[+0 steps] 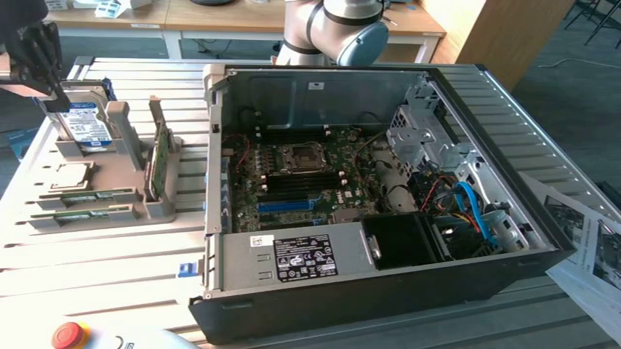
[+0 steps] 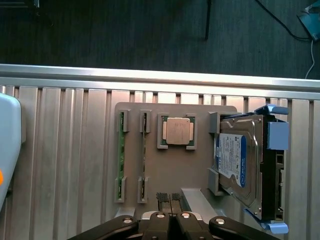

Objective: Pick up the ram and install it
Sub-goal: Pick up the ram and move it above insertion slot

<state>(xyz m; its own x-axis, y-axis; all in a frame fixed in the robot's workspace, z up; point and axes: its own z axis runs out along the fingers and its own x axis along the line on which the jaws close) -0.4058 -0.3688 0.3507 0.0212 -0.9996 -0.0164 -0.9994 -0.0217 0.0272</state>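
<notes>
Gripper fingers pressed together, empty, hovering near grey holder. Ram stands on edge in holder slots, near CPU. Judgement: part fingers first, centre over stick, grip its flat faces, lift straight. Slatted metal table; open PC case; wooden desks behind

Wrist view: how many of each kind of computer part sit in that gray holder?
Ram sticks: 2
Processor chip: 1
Hard drive: 1
Total: 4
</notes>
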